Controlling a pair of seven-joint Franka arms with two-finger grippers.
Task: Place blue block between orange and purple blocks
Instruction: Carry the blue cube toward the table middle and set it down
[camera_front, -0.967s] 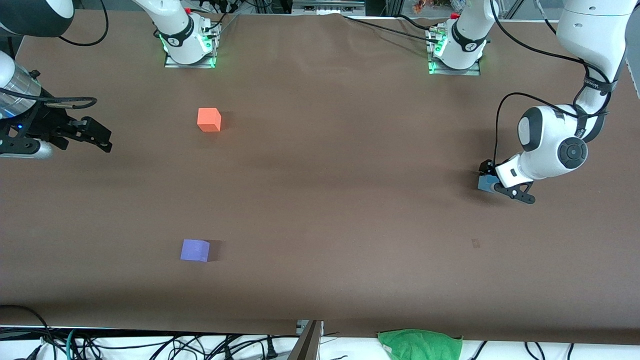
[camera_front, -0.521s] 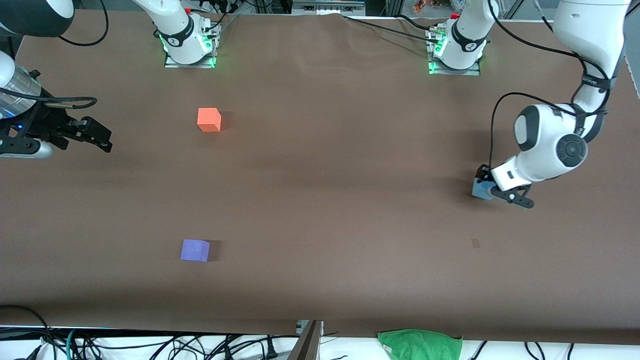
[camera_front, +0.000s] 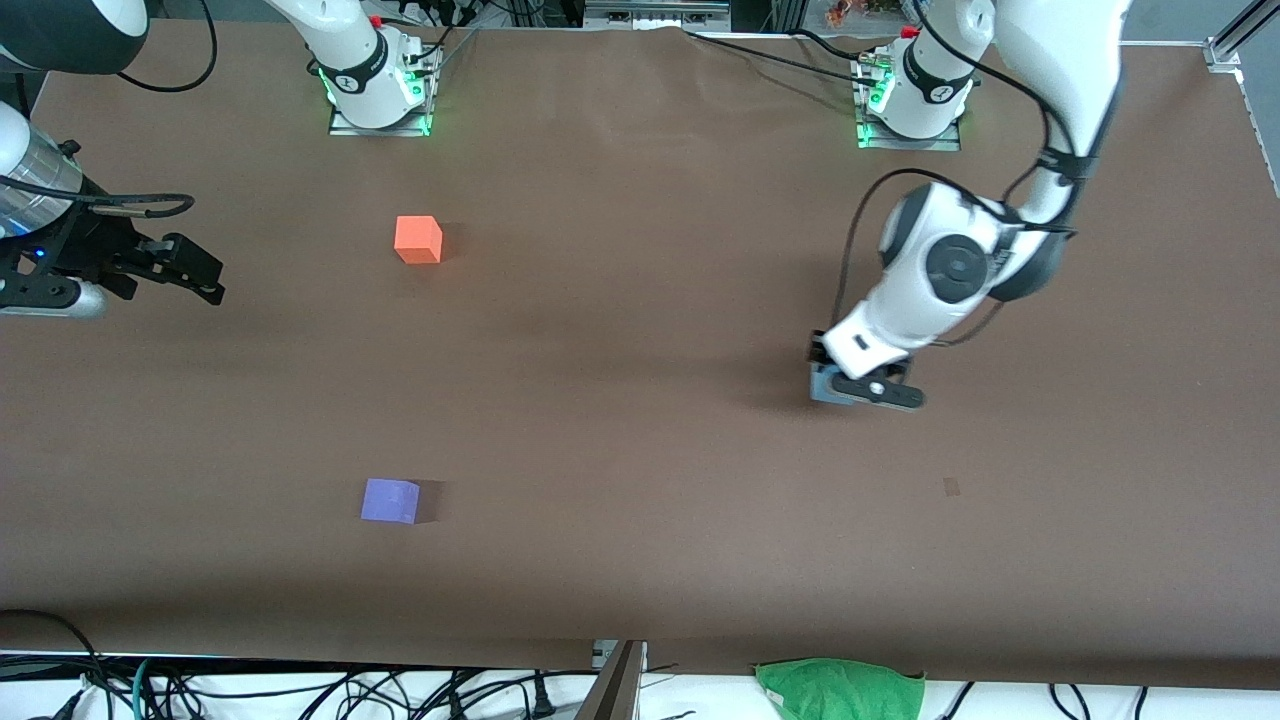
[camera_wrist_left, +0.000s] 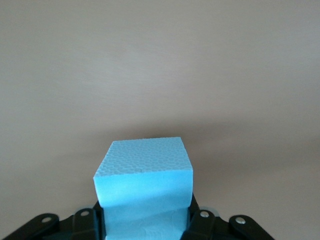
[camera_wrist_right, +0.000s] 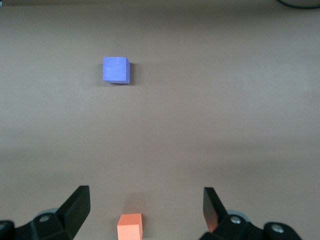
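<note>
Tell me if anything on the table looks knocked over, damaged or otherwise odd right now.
Nothing stands out. The orange block and the purple block sit flat and apart on the table. The left gripper holds the blue block squarely, and the right gripper waits open at its end.

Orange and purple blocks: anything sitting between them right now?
Nothing: the front view shows only bare tabletop between the orange block and purple block. The blue block is up in the left gripper, toward the left arm's end.
</note>
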